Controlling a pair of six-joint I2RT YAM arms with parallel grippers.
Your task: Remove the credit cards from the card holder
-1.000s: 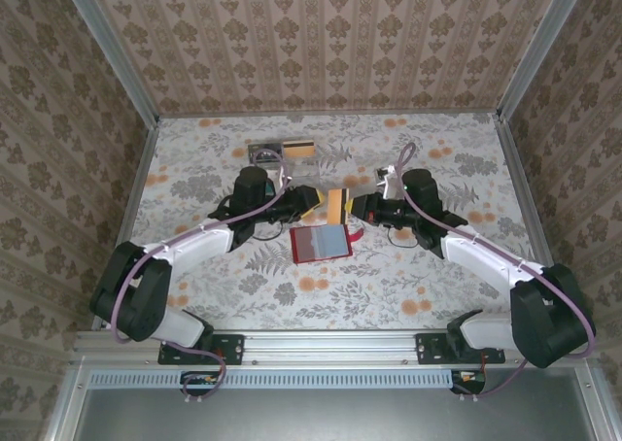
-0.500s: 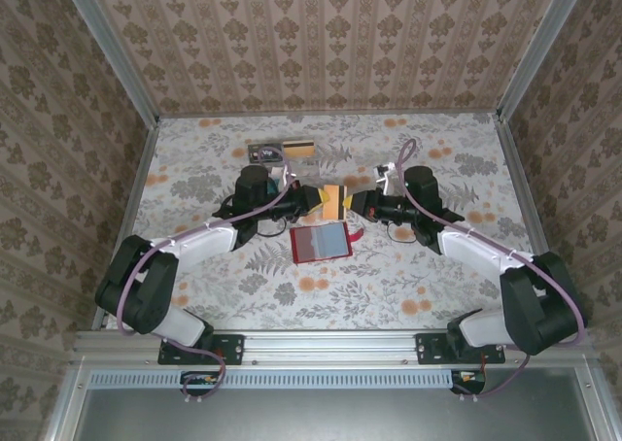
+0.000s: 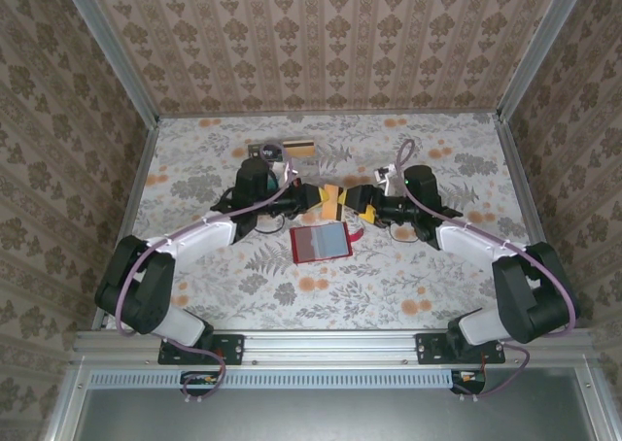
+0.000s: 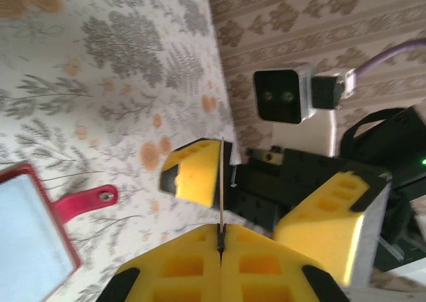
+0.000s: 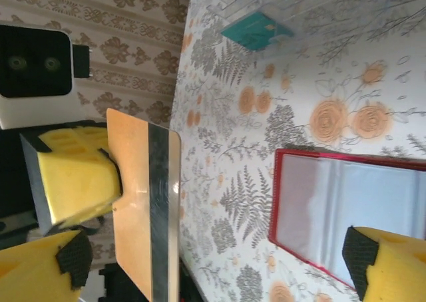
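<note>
Jaws of the left gripper [image 3: 313,196] are clamped on an orange card [image 3: 333,201] with a dark stripe, held on edge above the table [image 3: 437,276]. The right gripper [image 3: 362,200] is spread wide, a yellow finger [image 4: 190,175] on each side of that card. Just nearer the arm bases the card holder [image 3: 321,242] lies open, pale inner face up, red tab [image 3: 356,234] toward the right arm. By the far wall lie two more cards [image 3: 299,150].

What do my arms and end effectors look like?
The left arm and right arm have white link shells, black joints and a purple cable along each. The left end effector and right end effector carry yellow fingers with black edging; each wrist bears a white camera box.
</note>
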